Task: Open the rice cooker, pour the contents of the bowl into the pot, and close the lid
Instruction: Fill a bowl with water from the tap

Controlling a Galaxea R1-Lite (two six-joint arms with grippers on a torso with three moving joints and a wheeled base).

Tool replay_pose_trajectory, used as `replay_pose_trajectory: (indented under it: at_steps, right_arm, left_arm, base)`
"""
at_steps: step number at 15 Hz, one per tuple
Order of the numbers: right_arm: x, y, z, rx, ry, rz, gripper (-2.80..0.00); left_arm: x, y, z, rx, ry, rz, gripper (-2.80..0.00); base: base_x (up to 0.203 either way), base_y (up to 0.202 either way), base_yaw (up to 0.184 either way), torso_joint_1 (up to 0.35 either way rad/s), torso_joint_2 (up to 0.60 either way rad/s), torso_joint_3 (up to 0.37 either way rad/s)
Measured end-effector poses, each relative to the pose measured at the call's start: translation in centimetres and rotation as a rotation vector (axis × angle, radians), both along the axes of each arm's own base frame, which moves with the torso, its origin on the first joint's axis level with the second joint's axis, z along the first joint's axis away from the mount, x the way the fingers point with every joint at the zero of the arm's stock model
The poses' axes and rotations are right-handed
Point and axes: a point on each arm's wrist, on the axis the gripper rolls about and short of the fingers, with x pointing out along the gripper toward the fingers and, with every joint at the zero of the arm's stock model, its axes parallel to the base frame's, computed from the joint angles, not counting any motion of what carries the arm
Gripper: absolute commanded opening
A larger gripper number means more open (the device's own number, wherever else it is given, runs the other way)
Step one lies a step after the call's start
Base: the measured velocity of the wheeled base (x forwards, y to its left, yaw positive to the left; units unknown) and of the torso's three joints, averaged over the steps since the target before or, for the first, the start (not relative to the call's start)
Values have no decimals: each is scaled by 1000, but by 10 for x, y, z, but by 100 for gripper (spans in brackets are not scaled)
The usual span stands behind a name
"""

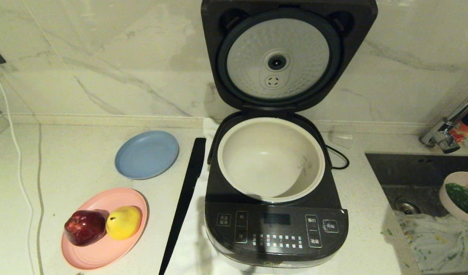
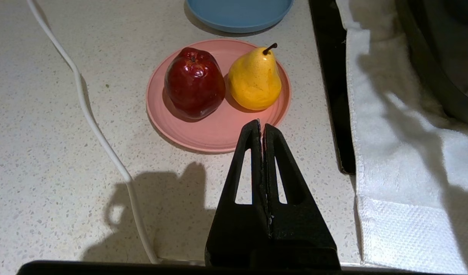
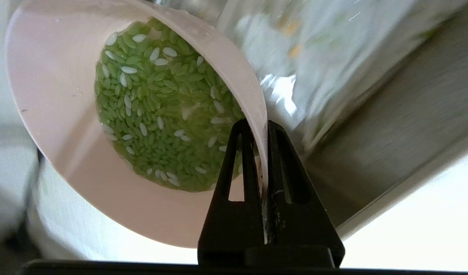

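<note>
The rice cooker [image 1: 276,229] stands at the centre of the counter with its lid [image 1: 287,53] raised, silver underside facing me. Its cream-white pot [image 1: 271,160] looks bare inside. At the far right edge, over the sink, the pale pink bowl [image 1: 458,196] hangs tilted. My right gripper [image 3: 261,128] is shut on the bowl's [image 3: 58,114] rim, one finger inside and one outside. Green and white grains, the contents [image 3: 161,107], lie in water at its bottom. My left gripper [image 2: 261,128] is shut and empty, above the counter near the pink plate.
A pink plate [image 1: 100,252] with a red apple [image 1: 85,227] and a yellow pear [image 1: 123,222] lies front left; a blue plate [image 1: 147,154] behind it. A black strip [image 1: 184,202] lies left of the cooker. The sink [image 1: 421,179] holds crumpled clear plastic; a faucet [image 1: 447,130] stands behind.
</note>
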Motion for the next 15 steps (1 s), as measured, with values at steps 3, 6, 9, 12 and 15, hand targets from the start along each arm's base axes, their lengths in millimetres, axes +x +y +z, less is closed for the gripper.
replay_pose_trajectory:
  at_steps: [3,6,9,12,15]
  right_arm:
    - [-7,-49,-1,17,-7,-104,-280]
    - [-14,-86,-10,29,-4,-183,-280]
    - [-24,-112,-24,80,-14,-221,-280]
    - [-29,-135,-38,106,-9,-261,-280]
    - [-29,-152,-50,150,-10,-270,-280]
  left_arm:
    - [0,0,0,0,0,0,-280]
    - [0,0,0,0,0,0,-280]
    - [0,0,0,1,0,0,-280]
    - [0,0,0,0,-1,0,-280]
    - [0,0,0,0,0,0,-280]
  base:
    - [0,0,0,0,0,0]
    - [0,0,0,0,0,0]
    - [0,0,0,0,0,0]
    - [0,0,0,0,0,0]
    - [0,0,0,0,0,0]
